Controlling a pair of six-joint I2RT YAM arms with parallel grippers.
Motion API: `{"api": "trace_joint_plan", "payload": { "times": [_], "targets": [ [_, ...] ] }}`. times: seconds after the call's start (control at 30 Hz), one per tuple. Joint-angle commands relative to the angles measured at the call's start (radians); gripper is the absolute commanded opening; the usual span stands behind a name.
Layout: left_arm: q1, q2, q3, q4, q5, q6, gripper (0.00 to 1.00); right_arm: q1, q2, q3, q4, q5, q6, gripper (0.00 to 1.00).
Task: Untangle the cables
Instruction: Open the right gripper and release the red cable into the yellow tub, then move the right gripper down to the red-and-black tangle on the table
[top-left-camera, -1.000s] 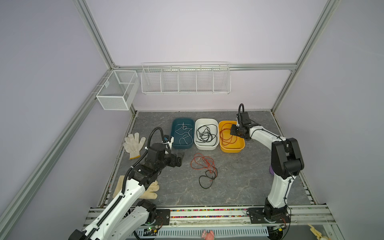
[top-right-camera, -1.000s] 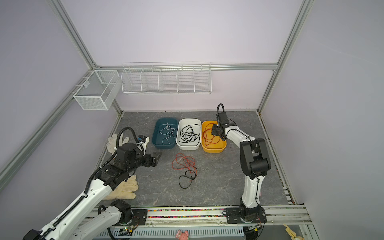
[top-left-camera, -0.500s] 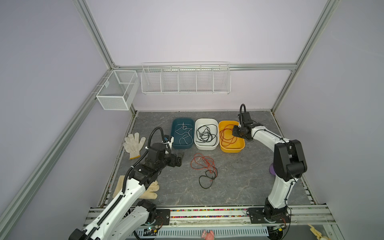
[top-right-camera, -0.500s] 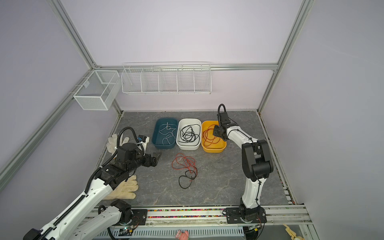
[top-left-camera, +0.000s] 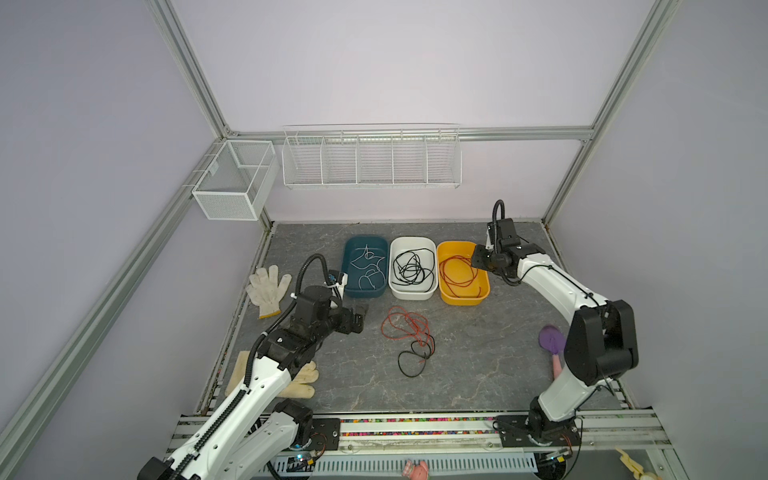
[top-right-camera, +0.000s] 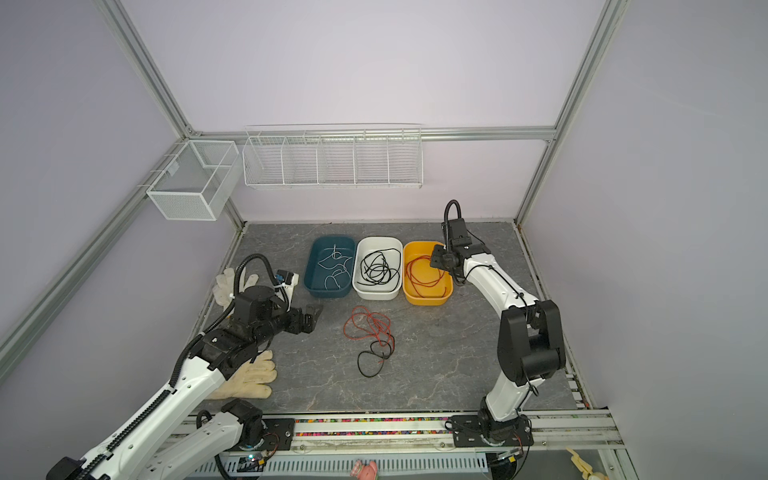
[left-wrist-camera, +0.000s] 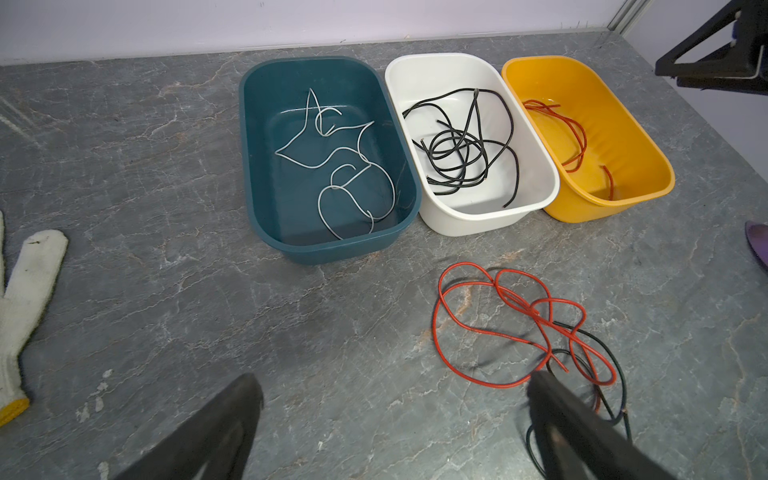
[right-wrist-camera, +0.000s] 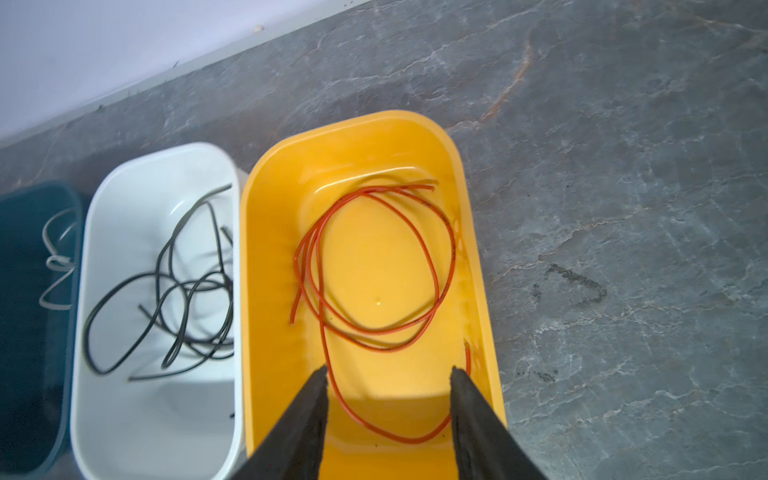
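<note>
Right claw (right-wrist-camera: 388, 370) hangs well above the yellow tub (right-wrist-camera: 266, 291), clear of its rim, jaws parted about halfway with nothing pinched between them. A red cable (right-wrist-camera: 307, 257) lies coiled on the tub floor. One strand loops toward the near end and a loose end curls up by the side wall.

The yellow tub closes a row of three near the back edge of the bench (top-left-camera: 478, 353). The white tub (left-wrist-camera: 457, 216) touching it holds black cables (left-wrist-camera: 457, 153). The teal tub (left-wrist-camera: 324, 249) beyond that holds a white cable (left-wrist-camera: 318, 166).

In front of the row, around the middle of the bench, a last knot (left-wrist-camera: 496, 284) lies flat: red loops crossed over a black strand (top-left-camera: 411, 376). Left claw (left-wrist-camera: 395, 378) hovers just left of it, jaws as wide as they go and empty. Two gloves lie along the left edge.

Judged from this, sorting is nearly done, with only that knot left.

- **Lowering the right arm:** a fingertip could hook a strand and drag the springy red wire back over the rim.
- **Working the knot:** the colours interlace, so pulling one end alone would likely haul the other along or cinch the crossing tighter.
- **Gripping the wire:** it is thin and flat on the stone, so a shallow pinch may slip off. A deep one may jam the tips against the bench.
</note>
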Motion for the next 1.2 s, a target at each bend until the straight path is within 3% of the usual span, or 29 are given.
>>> {"api": "trace_joint_plan", "payload": {
  "times": [0.0, 0.23, 0.43, 0.6, 0.73, 1.0, 1.17],
  "targets": [
    [-0.004, 0.006, 0.003, -0.014, -0.001, 0.016, 0.99, 0.042, -0.092, -0.065, -0.005, -0.170, -0.007, 0.61],
    [-0.004, 0.009, 0.003, -0.017, 0.005, 0.012, 0.99, 0.204, -0.262, -0.227, 0.023, -0.244, -0.049, 0.70],
    [-0.005, 0.015, 0.006, -0.021, 0.002, 0.011, 0.99, 0.376, -0.313, -0.333, 0.068, -0.294, -0.071, 0.69],
    [-0.009, 0.020, 0.004, -0.024, 0.004, 0.012, 0.99, 0.495, -0.276, -0.352, 0.073, -0.256, -0.077, 0.64],
    [-0.012, 0.023, 0.006, -0.028, 0.000, 0.013, 0.99, 0.538, -0.214, -0.348, 0.079, -0.221, -0.076, 0.55],
    [-0.016, 0.025, 0.004, -0.028, -0.002, 0.016, 0.99, 0.583, -0.103, -0.321, 0.075, -0.182, -0.072, 0.53],
    [-0.016, 0.026, 0.004, -0.028, -0.003, 0.015, 0.99, 0.605, -0.064, -0.309, 0.074, -0.160, -0.072, 0.40]
  ]
}}
